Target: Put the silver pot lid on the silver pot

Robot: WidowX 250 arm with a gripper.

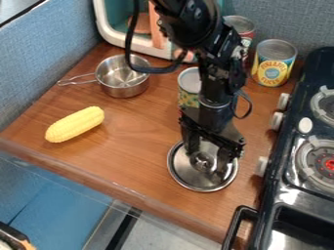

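Over the silver pot lid (196, 182): black gripper (209, 161) pointing down, jaws parted on either side of the central knob (201, 161). Contact with the knob cannot be told. That placing seems meant for a pinch and lift.

Lid's place: on the wooden surface (124, 161), near the stove (281, 183), knob up, which suits a grasp from above.

Lid's look: round and shiny, with a bright rim around a darker, mirror-like face, partly covered by the gripper.

Arm (210, 73): black, coming in from the top edge.

Can beside the arm (189, 84): upright, behind the lid, probably worth avoiding on the way across.

Silver pot (123, 90): well apart from the lid, toward the upper left, upright and uncovered, so ready to receive it. Its polished wall shines; its wire handle (77, 79) points left.

Yellow corn (75, 125): lying in front of the pot.
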